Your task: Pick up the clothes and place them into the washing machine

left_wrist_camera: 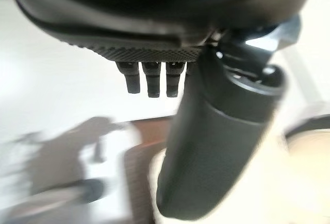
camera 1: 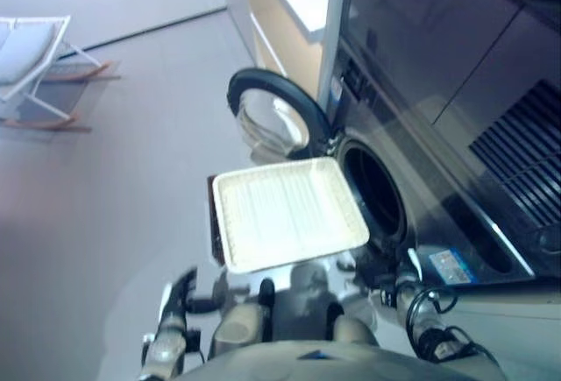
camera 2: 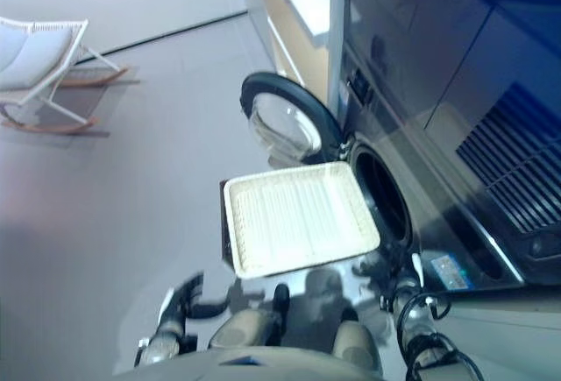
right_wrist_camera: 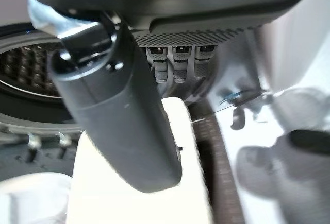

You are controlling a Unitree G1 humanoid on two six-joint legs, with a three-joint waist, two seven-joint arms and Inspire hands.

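White laundry basket point(camera 1: 287, 212) is sitting empty beside open washing machine point(camera 1: 375, 190); left hand point(left_wrist_camera: 154, 77) and right hand point(right_wrist_camera: 175, 62) are moving with fingers spread, grasping nothing.

A white ribbed basket point(camera 1: 285, 210) sits by the dark grey washing machine point(camera 1: 421, 162) on pale grey floor point(camera 1: 105, 215).
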